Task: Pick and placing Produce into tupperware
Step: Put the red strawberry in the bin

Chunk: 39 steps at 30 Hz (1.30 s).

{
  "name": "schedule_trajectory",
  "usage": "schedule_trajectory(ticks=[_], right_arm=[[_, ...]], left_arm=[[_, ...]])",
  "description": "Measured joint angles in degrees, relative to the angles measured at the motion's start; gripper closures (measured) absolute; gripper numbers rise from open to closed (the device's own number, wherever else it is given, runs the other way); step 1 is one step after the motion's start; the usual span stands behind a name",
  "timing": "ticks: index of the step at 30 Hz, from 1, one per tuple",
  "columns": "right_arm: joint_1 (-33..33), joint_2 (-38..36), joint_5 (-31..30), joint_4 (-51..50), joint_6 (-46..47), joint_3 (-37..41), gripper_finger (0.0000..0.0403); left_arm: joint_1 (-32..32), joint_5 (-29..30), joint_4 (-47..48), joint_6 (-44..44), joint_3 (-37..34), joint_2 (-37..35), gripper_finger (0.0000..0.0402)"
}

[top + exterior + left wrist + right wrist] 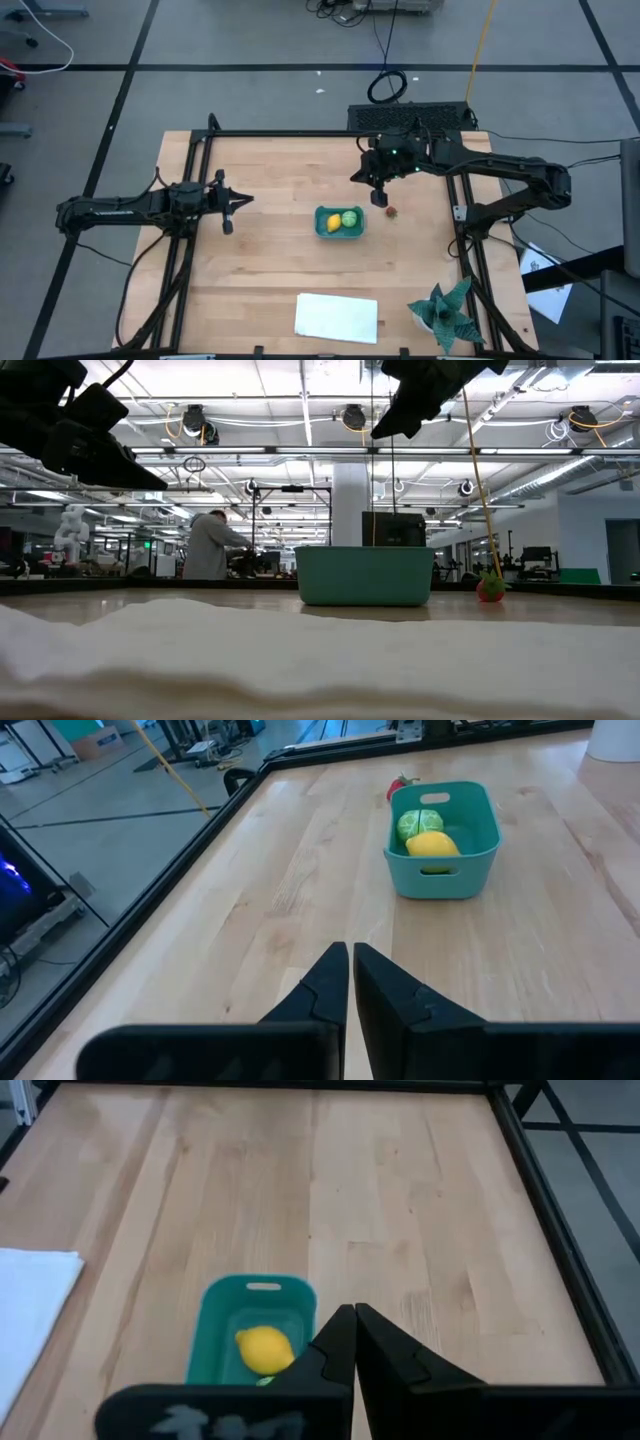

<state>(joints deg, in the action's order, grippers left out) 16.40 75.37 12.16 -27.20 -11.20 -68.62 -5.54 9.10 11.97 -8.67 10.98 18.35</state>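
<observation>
The teal tupperware (340, 222) stands on the table's middle, holding the yellow lemon-like piece (333, 223) and the light green ball (350, 219); both also show in the left wrist view (432, 845) (419, 822). The dark red piece (391, 211) lies on the table just right of the tub, also in the low view (490, 589). My right gripper (379, 197) is shut and empty, raised above the table beyond the tub's far right corner, near the red piece. My left gripper (228, 222) is shut and empty at the left.
A flat white rectangle (337, 316) lies near the front edge. A spiky teal-green plant (447, 312) sits at the front right corner. A dark frame rail (300, 133) runs along the table's far edge. A person (212, 546) stands far behind in the room.
</observation>
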Motion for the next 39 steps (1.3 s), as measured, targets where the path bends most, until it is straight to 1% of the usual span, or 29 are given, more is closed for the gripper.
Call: schedule_trajectory(ticks=[4, 12, 15, 18, 23, 25, 32, 39], right_arm=[[0.0, 0.0, 0.0, 0.2, 0.0, 0.0, 0.0403], [0.2, -2.4, 0.0, 1.6, 0.0, 0.0, 0.0403], [0.2, -4.1, 0.1, 1.9, 0.1, 0.0, 0.0403], [0.2, -6.7, 0.1, 4.5, 1.0, 1.6, 0.0403], [0.5, -13.1, 0.9, 11.6, 3.5, 8.1, 0.0403], [0.9, -16.1, 1.7, 14.4, 4.9, 11.2, 0.0403], [1.2, -26.7, 1.7, 23.4, 9.1, 22.7, 0.0403], [2.0, -35.8, 1.5, 29.4, 12.5, 32.8, 0.0403]], left_arm=[[0.0, 0.0, 0.0, 0.2, 0.0, 0.0, 0.0376], [0.0, 0.0, 0.3, 0.2, 0.0, 0.0, 0.0376], [0.0, 0.0, 0.3, 0.2, 0.0, 0.0, 0.0376], [0.0, 0.0, 0.3, 0.3, 0.0, 0.0, 0.0376], [0.0, 0.0, 0.4, 0.4, 0.0, 0.0, 0.0376], [0.0, 0.0, 0.4, 0.4, 0.0, 0.0, 0.0376], [0.0, 0.0, 0.3, 0.6, 0.0, 0.0, 0.0376], [0.0, 0.0, 0.3, 0.6, 0.0, 0.0, 0.0376]])
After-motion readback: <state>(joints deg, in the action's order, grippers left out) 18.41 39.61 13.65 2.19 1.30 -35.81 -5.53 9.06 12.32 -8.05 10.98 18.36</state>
